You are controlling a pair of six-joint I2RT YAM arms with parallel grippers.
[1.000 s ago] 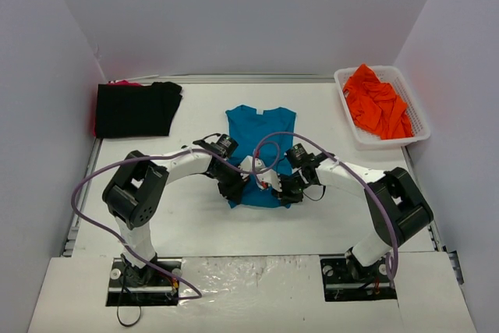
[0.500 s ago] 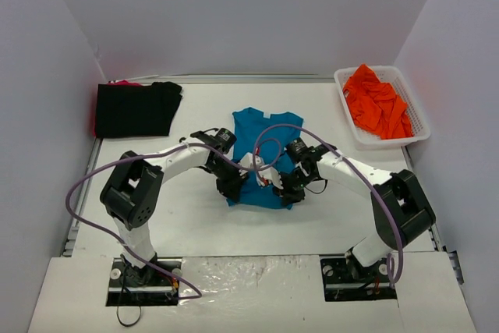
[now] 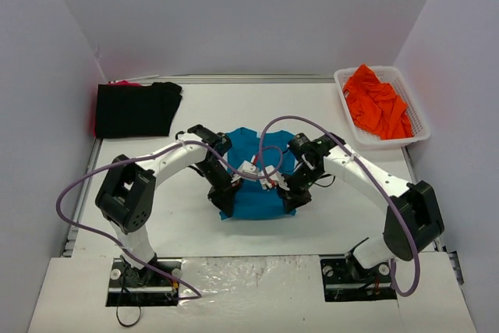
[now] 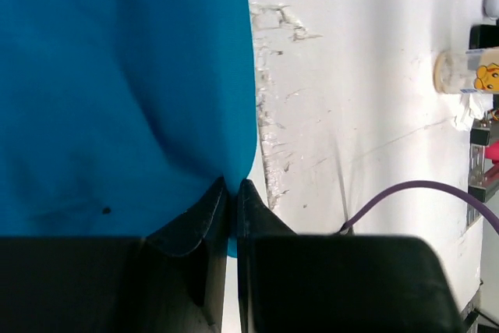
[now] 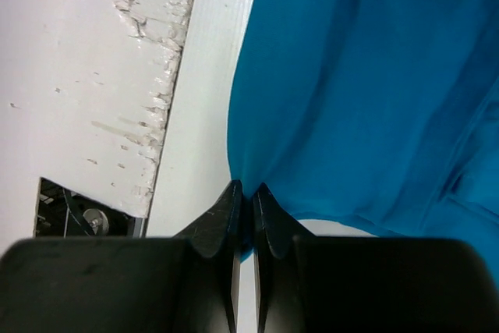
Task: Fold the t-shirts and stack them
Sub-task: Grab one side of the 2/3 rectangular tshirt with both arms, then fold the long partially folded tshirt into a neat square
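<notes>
A teal-blue t-shirt [image 3: 257, 202] hangs between my two grippers at the middle of the table. My left gripper [image 3: 224, 202] is shut on its near left corner, and my right gripper [image 3: 295, 199] is shut on its near right corner. The left wrist view shows teal cloth [image 4: 117, 76] pinched between the closed left gripper [image 4: 232, 185]. Through the right wrist camera the cloth [image 5: 374, 76] runs into the closed right gripper [image 5: 247, 189]. A black t-shirt [image 3: 136, 108] lies folded at the back left. An orange t-shirt [image 3: 376, 99] is bunched in the basket.
The white slotted basket [image 3: 366, 143] stands at the back right by the wall. Something pink [image 3: 123, 83] peeks from behind the black shirt. Purple cables [image 3: 281, 126] loop over both arms. Walls close the table on three sides.
Both grippers have risen with the teal shirt's corners. The shirt's far end has slid nearer and the cloth now bulges between them.
</notes>
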